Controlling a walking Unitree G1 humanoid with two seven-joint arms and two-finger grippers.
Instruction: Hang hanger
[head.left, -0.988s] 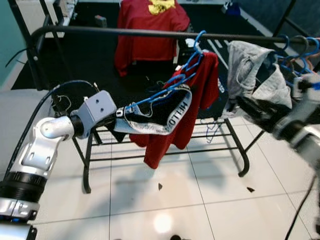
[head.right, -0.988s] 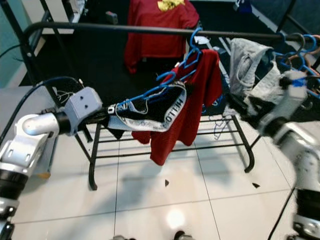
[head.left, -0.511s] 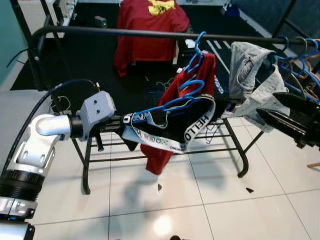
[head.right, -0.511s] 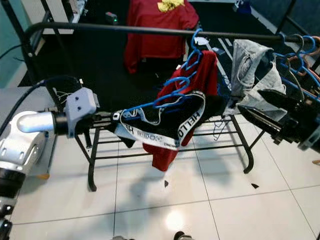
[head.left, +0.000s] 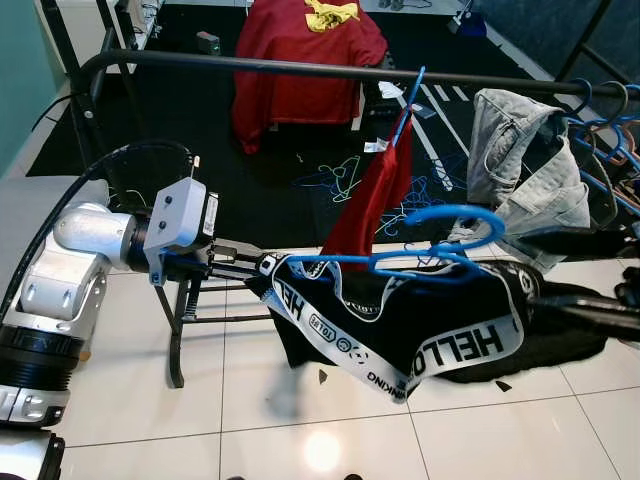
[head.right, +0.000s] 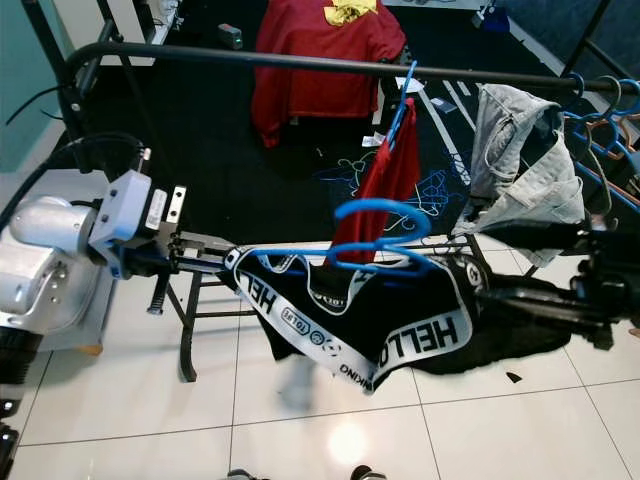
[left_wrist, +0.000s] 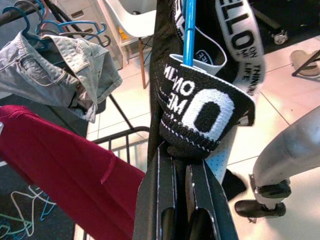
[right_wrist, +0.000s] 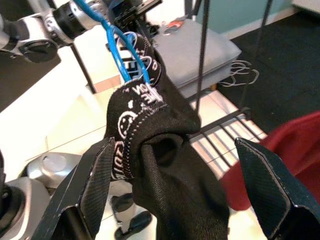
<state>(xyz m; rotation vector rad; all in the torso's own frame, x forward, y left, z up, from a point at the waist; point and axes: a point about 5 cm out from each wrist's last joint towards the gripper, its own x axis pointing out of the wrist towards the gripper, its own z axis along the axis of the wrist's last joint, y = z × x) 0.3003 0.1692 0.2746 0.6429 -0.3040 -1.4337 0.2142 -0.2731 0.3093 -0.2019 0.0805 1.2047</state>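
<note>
Spanning the space in front of the black clothes rail, well below it, the soft black garment droops off a thin, light blue hanger, so the left gripper clamps one hanger end while the right gripper, fingers spread, straddles the other.

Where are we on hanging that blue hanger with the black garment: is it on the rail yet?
Not yet. The black garment is already on the blue hanger. The left gripper is shut on one end of it; the right gripper, fingers spread, is at the other end. Still left: lift the hook onto the rail beside the red shirt.
</note>
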